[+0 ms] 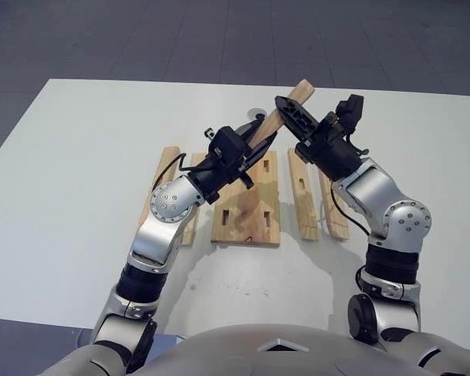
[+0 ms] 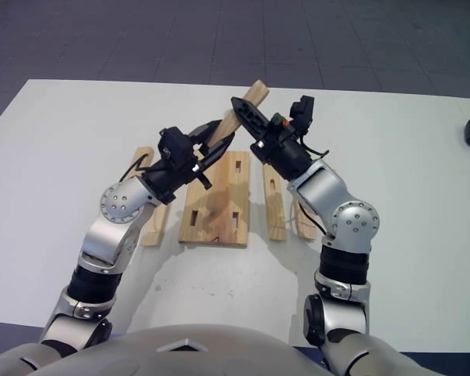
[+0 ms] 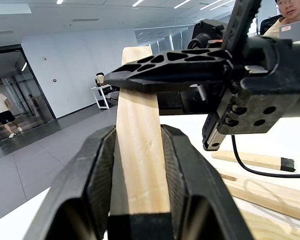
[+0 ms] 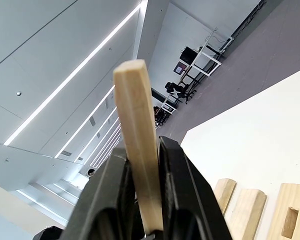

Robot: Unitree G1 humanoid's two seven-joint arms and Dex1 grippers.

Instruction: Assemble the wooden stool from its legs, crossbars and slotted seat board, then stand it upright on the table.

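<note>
The left gripper [image 1: 260, 135] and right gripper [image 1: 283, 106] both clamp one stick [image 1: 300, 94] over the board [image 1: 254, 215], likely to regrip it.

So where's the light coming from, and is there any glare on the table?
Right wrist view: long ceiling light strips run above the wooden bar. Left wrist view: more ceiling lights overhead. Left eye view: the white table is evenly lit, with no harsh glare.

No legible text or signs.
</note>
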